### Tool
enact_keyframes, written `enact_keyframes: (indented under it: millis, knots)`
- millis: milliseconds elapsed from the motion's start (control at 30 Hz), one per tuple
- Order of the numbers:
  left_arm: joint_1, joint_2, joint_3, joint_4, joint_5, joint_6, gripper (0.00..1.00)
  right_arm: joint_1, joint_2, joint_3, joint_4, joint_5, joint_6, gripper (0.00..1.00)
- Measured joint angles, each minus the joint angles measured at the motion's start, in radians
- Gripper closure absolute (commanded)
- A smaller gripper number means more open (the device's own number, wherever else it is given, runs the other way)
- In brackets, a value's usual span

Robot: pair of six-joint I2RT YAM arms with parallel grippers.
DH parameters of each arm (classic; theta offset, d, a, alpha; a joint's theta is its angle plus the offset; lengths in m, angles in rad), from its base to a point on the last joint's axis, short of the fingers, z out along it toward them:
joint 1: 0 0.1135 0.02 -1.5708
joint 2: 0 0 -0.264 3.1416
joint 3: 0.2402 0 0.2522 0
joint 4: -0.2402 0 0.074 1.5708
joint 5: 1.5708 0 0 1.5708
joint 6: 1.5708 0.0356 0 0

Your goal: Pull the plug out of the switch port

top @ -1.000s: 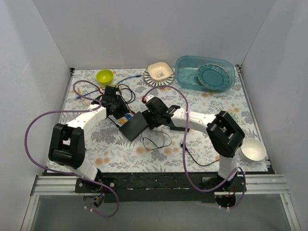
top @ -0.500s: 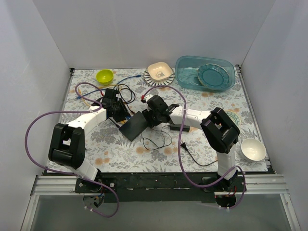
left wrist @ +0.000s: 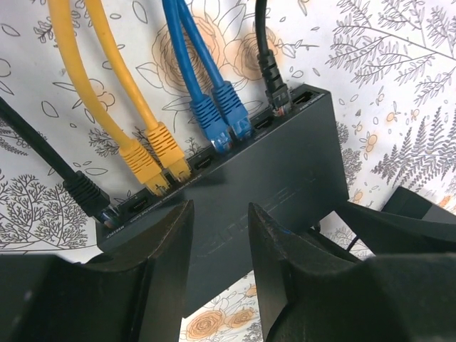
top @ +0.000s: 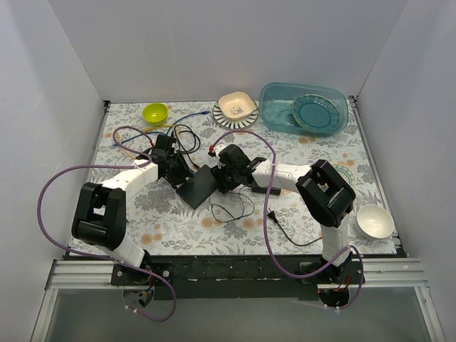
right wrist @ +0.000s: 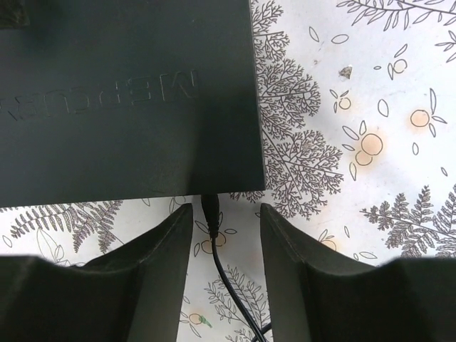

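Switch (left wrist: 285, 171) lies beneath the spread left gripper (left wrist: 219, 221) near its cabled ports (left wrist: 203, 162), while the spread right gripper (right wrist: 226, 221) straddles a black plug (right wrist: 209, 206) at the opposite edge.

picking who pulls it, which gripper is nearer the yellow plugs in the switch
Left. The left gripper hangs over the switch right beside the yellow plugs; the right gripper sits at the switch's opposite edge, over the thin black cord.
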Motion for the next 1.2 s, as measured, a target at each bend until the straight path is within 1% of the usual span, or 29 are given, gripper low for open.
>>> enact_keyframes:
  millis: [33,67,133,167,233,267,400,600,767,900,933,1000,1033,1067,1133,1167,1200]
  knots:
    - [0.0,0.0,-0.003,0.001,0.002,0.0,0.64,0.0,0.0,0.0,0.001,-0.001,-0.003,0.54]
    - [0.0,0.0,-0.007,0.002,0.002,0.0,0.64,0.0,0.0,0.0,0.002,-0.002,-0.005,0.6]
    - [0.0,0.0,-0.013,0.002,0.004,-0.001,0.64,0.0,0.004,0.0,0.007,-0.004,-0.013,0.64]
    - [0.0,0.0,-0.016,0.002,0.006,-0.001,0.64,0.0,0.008,0.0,0.009,-0.006,-0.014,0.69]
    - [0.0,0.0,-0.023,0.003,0.007,-0.002,0.64,0.0,0.01,0.001,0.014,-0.011,-0.013,0.71]
    - [0.0,0.0,-0.026,0.001,0.007,-0.002,0.64,0.001,0.011,0.001,0.015,-0.013,-0.01,0.73]
    - [0.0,-0.003,-0.026,-0.001,0.008,-0.001,0.64,0.008,0.005,-0.019,0.045,-0.015,0.0,0.78]
    - [0.0,-0.019,-0.048,0.0,0.011,0.013,0.64,0.031,-0.069,-0.126,0.079,-0.01,0.026,0.79]
    - [0.0,-0.058,-0.084,0.0,0.02,0.026,0.64,0.084,-0.122,-0.195,0.087,-0.006,0.067,0.81]
    - [0.0,-0.07,-0.092,0.001,0.027,0.034,0.64,0.138,-0.14,-0.221,0.092,-0.007,0.094,0.85]
    - [0.0,-0.071,-0.092,0.0,0.027,0.037,0.64,0.148,-0.142,-0.221,0.091,-0.008,0.097,0.84]
    - [0.0,-0.071,-0.092,-0.002,0.025,0.045,0.63,0.171,-0.142,-0.221,0.09,-0.007,0.101,0.77]
    - [0.0,-0.071,-0.092,-0.002,0.025,0.047,0.63,0.179,-0.143,-0.221,0.088,-0.002,0.106,0.73]
    - [0.0,-0.072,-0.092,-0.002,0.025,0.049,0.63,0.187,-0.144,-0.221,0.086,0.004,0.112,0.66]
    - [0.0,-0.076,-0.092,-0.002,0.025,0.052,0.63,0.193,-0.147,-0.221,0.08,0.023,0.122,0.6]
    - [0.0,-0.079,-0.092,-0.002,0.025,0.053,0.63,0.196,-0.149,-0.22,0.072,0.041,0.123,0.55]
    - [0.0,-0.081,-0.092,-0.001,0.025,0.053,0.63,0.198,-0.15,-0.215,0.061,0.055,0.123,0.53]
